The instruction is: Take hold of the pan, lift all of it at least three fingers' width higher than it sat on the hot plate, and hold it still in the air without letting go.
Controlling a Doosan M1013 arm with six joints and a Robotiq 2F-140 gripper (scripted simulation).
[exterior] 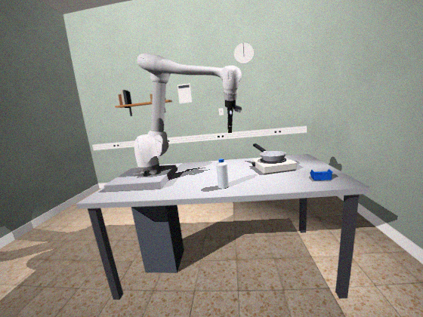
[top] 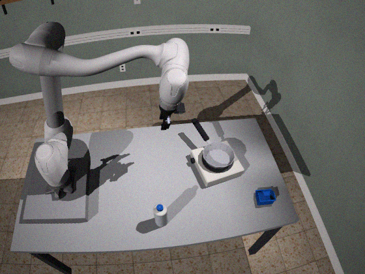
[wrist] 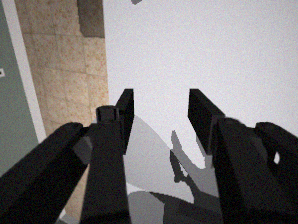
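Observation:
The grey pan (top: 218,156) (exterior: 273,155) sits on the cream hot plate (top: 218,177) (exterior: 276,166) at the table's right. Its black handle (top: 199,129) points toward the back edge. My gripper (top: 164,125) (exterior: 230,128) (wrist: 161,102) hangs high above the table's back edge, left of the pan and well apart from it, pointing straight down. Its fingers stand partly apart with nothing between them. The wrist view shows only bare table top, shadows, a strip of floor and part of the wall; the pan is out of that view.
A white bottle with a blue cap (top: 160,216) (exterior: 222,174) stands near the table's front middle. A small blue bin (top: 265,197) (exterior: 321,174) sits at the right front. The arm's base stands on a raised slab (top: 55,209) (exterior: 136,183) at the left.

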